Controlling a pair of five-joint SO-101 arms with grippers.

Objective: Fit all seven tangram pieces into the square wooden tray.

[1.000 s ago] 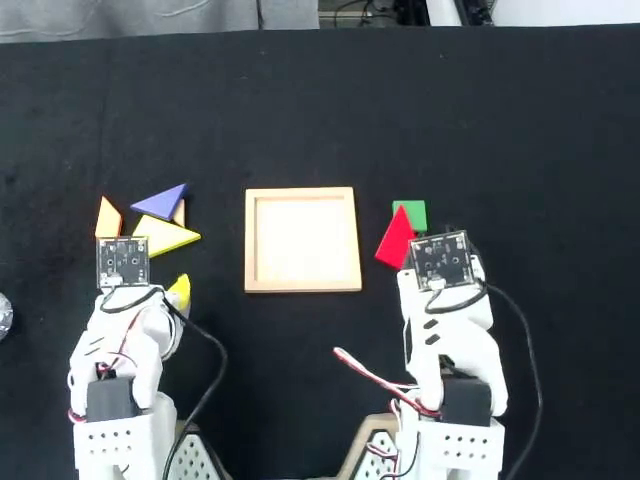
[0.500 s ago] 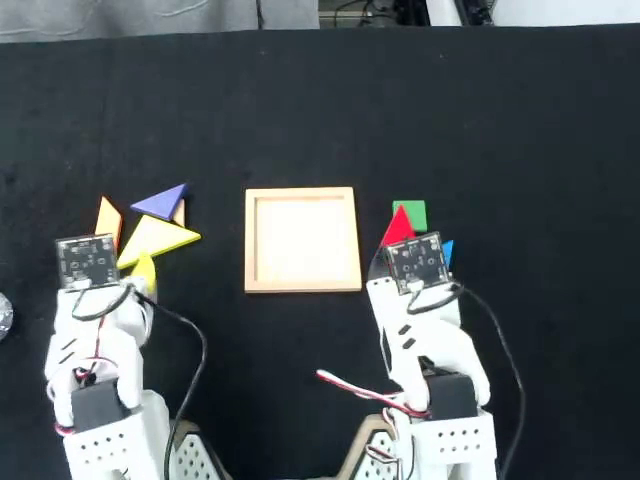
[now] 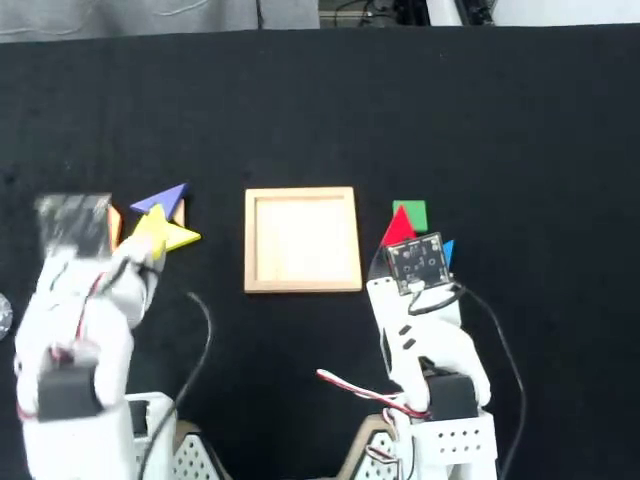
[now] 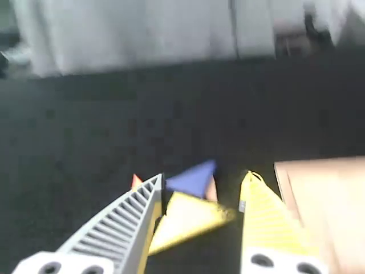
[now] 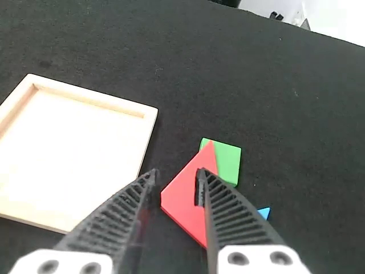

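Tray (image 3: 300, 192): one. Pieces (image 3: 172, 236): four left of it, three right.

A table (image 3: 320, 110) covered in matte black cloth takes up nearly the whole scene, evenly lit with no strong shadows. Past its far edge runs a pale grey floor strip (image 3: 130, 15), a cluster of dark cables (image 3: 400, 12) and a bright white surface (image 3: 570, 10). The left wrist view shows a pale, blurred backdrop (image 4: 142, 28) behind the table.
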